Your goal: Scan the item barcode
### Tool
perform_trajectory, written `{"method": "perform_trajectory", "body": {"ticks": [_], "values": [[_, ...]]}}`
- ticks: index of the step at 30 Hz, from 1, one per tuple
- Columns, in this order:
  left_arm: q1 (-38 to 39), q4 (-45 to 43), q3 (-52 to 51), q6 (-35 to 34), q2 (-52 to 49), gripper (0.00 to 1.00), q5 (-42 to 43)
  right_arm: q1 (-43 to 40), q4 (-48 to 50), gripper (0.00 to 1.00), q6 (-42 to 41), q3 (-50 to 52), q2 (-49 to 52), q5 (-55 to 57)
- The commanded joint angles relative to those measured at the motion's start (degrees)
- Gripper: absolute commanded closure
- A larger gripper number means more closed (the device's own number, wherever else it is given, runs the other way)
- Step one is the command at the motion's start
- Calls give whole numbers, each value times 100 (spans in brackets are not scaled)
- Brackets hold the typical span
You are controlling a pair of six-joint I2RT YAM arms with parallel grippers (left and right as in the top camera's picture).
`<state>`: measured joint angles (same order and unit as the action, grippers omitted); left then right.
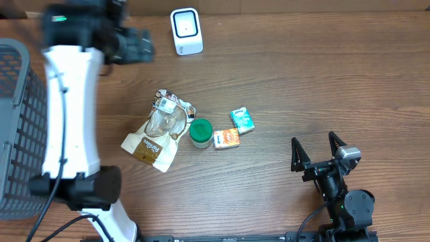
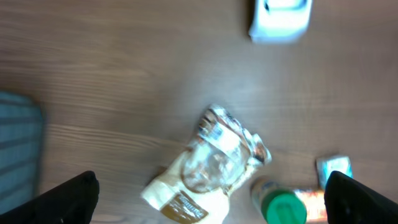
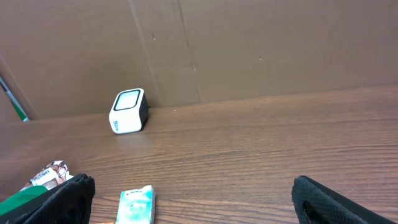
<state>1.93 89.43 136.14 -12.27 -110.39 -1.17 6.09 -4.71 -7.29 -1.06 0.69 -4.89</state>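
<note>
Snack bag (image 1: 158,132) flat on table (image 1: 302,81), well apart from wide-open left jaws.

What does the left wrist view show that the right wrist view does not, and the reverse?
Only the left wrist view: the edge of the basket and the orange box. Only the right wrist view: the cardboard wall at the back. Both: the white scanner, the teal packet and at least part of the snack bag.
</note>
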Motion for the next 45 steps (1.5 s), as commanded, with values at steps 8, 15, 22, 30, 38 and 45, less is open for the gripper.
{"method": "perform_trajectory", "body": {"ticks": [8,15,22,30,38,45], "values": [[-2194,667,1139,-833,326,8,-334,28,26,0,9,59,-52,55],[-3399,680,1051,-1008,321,7,-424,28,26,0,9,59,-52,55],[-4225,522,459,-1003,289,7,-981,28,26,0,9,59,-52,55],[-4883,-94,-1239,-417,289,8,-1158,28,26,0,9,59,-52,55],[-5160,-619,-2284,-376,293,2,-1521,28,26,0,9,59,-52,55],[-5217,-1207,-3056,118,295,2,-1513,28,26,0,9,59,-52,55]]}}
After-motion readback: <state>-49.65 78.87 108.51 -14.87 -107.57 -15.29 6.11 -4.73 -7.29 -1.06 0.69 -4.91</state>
